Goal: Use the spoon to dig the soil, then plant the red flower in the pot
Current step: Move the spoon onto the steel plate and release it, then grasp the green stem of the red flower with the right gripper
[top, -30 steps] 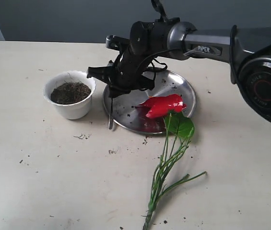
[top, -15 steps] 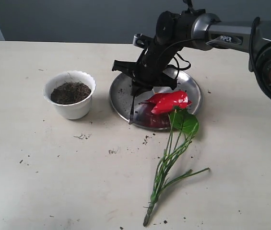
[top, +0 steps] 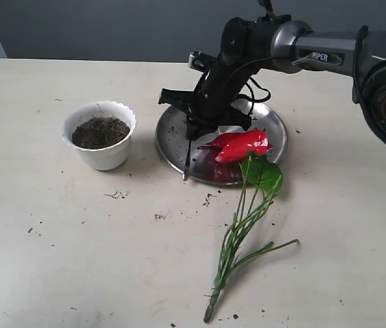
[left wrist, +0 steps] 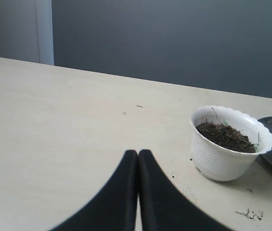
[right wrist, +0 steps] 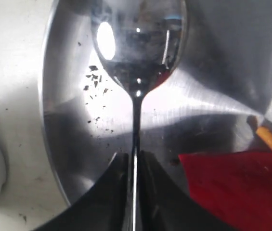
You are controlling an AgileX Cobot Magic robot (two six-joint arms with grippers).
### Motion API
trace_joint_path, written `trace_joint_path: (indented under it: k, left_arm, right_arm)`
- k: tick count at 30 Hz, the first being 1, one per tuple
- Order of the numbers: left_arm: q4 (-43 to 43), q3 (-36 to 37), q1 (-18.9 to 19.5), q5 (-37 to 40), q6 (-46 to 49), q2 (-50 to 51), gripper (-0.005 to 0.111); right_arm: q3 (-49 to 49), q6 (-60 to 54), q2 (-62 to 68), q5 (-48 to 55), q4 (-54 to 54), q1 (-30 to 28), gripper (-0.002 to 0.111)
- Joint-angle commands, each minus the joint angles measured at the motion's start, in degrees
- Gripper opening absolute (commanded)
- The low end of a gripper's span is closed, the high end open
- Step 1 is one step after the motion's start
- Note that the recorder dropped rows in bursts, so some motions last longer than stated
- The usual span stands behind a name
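Right wrist view: the slim shiny silver spoon [right wrist: 136, 43] has its handle between the right gripper [right wrist: 135, 192] fingers, bowl over the round steel plate [right wrist: 68, 130], left side; clamped or loosened, cannot tell.

- The pot [top: 104, 156] is seen as white, the soil [top: 100, 132] as brown-black.
- The red flower [top: 237, 146] is coloured glossy red and green.
- The spoon [right wrist: 136, 43] is seen as silver.

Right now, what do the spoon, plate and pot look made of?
Spoon: polished metal, probably steel; its bowl mirrors the surroundings sharply.
Plate: metal with a duller sheen, showing broad soft reflections and a bright rim.
Pot: glossy white ceramic or plastic; the smooth sheen and moulded scalloped rim fit either.
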Motion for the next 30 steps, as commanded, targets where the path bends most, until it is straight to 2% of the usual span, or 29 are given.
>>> trace_joint_path:
  k: [1, 3, 7, 12, 14, 17, 18, 22, 26, 30]
  left_arm:
    - [0.1, 0.2, -0.1, 0.1, -0.1, -0.3, 0.0]
    - [0.1, 0.2, -0.1, 0.1, -0.1, -0.3, 0.0]
    - [0.1, 0.2, -0.1, 0.1, -0.1, -0.3, 0.0]
    - [0.1, 0.2, -0.1, 0.1, -0.1, -0.3, 0.0]
    - [0.1, 0.2, -0.1, 0.1, -0.1, -0.3, 0.0]
    - [0.1, 0.2, -0.1, 0.1, -0.1, -0.3, 0.0]
    - [0.1, 0.2, -0.1, 0.1, -0.1, -0.3, 0.0]
    - [0.1, 0.2, -0.1, 0.1, -0.1, -0.3, 0.0]
    - [0.1, 0.2, -0.1, 0.1, -0.1, -0.3, 0.0]
    - [0.1, 0.2, -0.1, 0.1, -0.1, -0.3, 0.0]
  right_arm:
    - [-0.2, -0.5, 0.2, 0.3, 0.2, -0.6, 0.038]
    - [-0.3, -0.5, 0.0, 0.3, 0.2, -0.6, 0.042]
    - [-0.3, -4.9, -6.5, 0.6, -1.8, 0.4, 0.042]
    - [3.2, -5.7, -21.8, 6.7, -16.8, 6.5, 0.042]
    - [9.5, -0.7, -28.3, 5.6, -21.4, 9.2, 0.042]
    - [19.5, 5.2, -34.8, 2.5, -22.3, 10.8, 0.042]
    - [27.3, 9.5, -39.4, -0.4, -22.3, 11.8, 0.042]
    - [47.0, 21.9, -50.9, -7.2, -22.3, 12.9, 0.042]
    - [57.2, 27.7, -53.3, -9.2, -21.0, 12.9, 0.042]
    - [60.5, 27.7, -51.4, -17.3, -14.4, 12.9, 0.042]
